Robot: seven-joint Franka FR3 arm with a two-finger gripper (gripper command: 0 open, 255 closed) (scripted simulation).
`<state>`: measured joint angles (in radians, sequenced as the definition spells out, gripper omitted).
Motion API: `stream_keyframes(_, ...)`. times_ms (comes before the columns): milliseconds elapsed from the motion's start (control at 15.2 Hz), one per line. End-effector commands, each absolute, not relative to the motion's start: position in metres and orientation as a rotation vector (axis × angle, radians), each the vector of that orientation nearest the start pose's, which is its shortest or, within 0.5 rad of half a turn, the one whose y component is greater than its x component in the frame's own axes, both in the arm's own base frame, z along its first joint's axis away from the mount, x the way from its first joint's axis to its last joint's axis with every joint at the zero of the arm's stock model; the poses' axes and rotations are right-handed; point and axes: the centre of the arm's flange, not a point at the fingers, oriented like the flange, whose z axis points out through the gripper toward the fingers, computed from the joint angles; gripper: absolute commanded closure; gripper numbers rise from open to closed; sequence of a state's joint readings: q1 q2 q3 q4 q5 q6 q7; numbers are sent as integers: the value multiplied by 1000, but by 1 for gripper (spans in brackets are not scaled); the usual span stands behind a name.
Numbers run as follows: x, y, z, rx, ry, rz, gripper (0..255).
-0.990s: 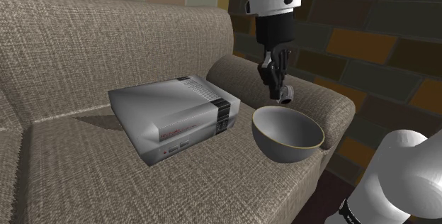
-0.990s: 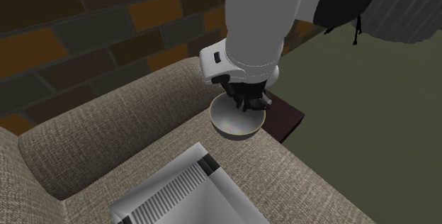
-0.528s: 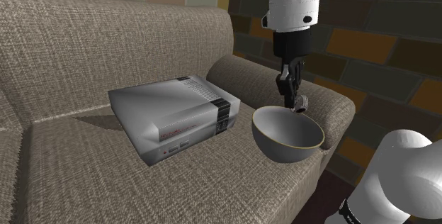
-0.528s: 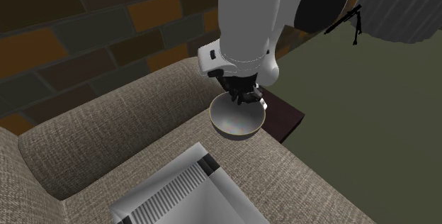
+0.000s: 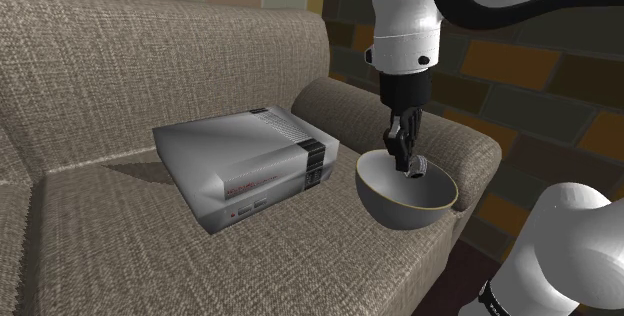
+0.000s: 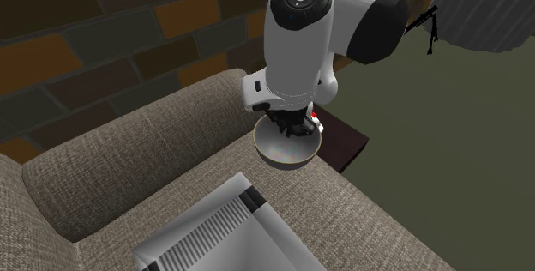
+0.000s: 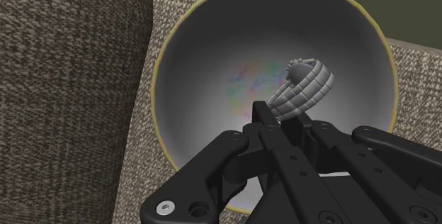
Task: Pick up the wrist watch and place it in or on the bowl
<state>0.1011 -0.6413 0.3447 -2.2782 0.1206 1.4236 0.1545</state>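
The claw [image 7: 276,120] is closed on the wrist watch [image 7: 304,88]. Its black fingers pinch one end of the grey, ribbed band, and the rest of the band curls up and away from the fingertips. The claw hangs straight down from the white arm [image 5: 405,14], with its tips lowered past the rim into the bowl [image 5: 395,204].

The watch is inside the bowl's hollow, over the side of the basin that lies toward the shoulder view's right. In the wrist view it sits above the pale inner wall, a little off the bowl's centre. I cannot tell for sure whether the band touches the bowl's floor or hangs just above it.

The bowl is grey, with a thin yellowish rim. It stands upright on the seat of a beige woven sofa [image 5: 100,224], close beside the armrest [image 5: 455,134] at the shoulder view's right.

A flat grey box [image 5: 250,164] with a dark stripe and a ridged top lies on the seat cushion. It is near the bowl, on the shoulder view's left, and apart from it.

A brick wall [image 5: 520,74] in brown, orange and dark tones rises behind the sofa. In the second exterior view a dark side table [image 6: 350,143] stands just beyond the sofa's end, next to the bowl.
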Motion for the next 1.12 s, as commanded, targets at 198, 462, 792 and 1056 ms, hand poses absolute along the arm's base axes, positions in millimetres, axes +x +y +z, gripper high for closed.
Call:
stream_keyframes(198, 289, 181, 549, -3248, -334, 345, 255)
stream_keyframes(462, 289, 181, 549, -3248, -334, 345, 0)
stream_keyframes(792, 289, 181, 549, -3248, -334, 345, 0)
stream_keyframes(1056, 298, 189, 598, -3248, -334, 345, 0)
